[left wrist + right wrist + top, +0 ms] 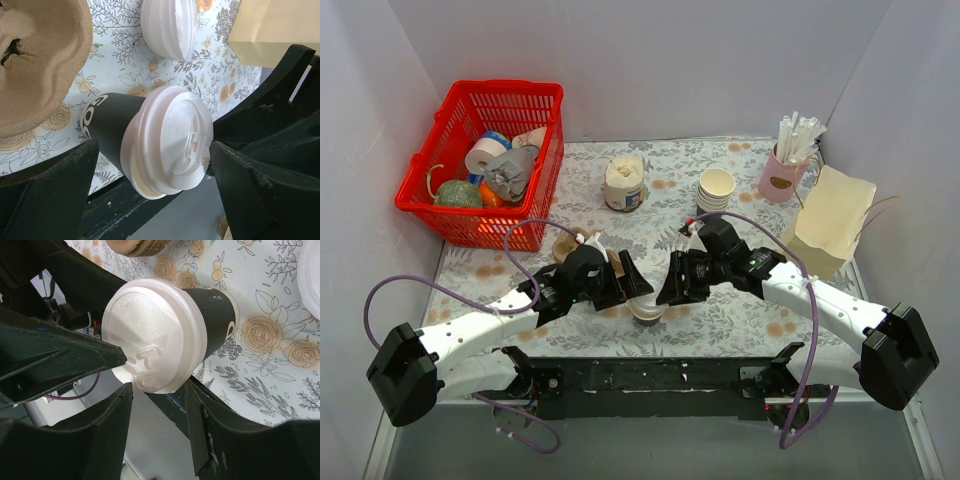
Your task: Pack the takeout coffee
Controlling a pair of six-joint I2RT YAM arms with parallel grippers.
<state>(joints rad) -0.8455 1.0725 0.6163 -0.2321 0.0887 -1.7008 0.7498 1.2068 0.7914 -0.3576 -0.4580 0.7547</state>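
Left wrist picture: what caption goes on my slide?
White-lidded black coffee cup between the open jaws of the left gripper.

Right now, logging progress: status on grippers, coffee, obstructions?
Left gripper open, straddling coffee cup. Right gripper open, fingertips at lid. Pulp tray and lid stack close by.

Red basket [505,88] stood far left on the floral cloth [665,160]. Right of it, in order: cream jar [624,184], stack of lidless cups [716,188], pink holder [780,180] of white sticks, paper bag [830,222]
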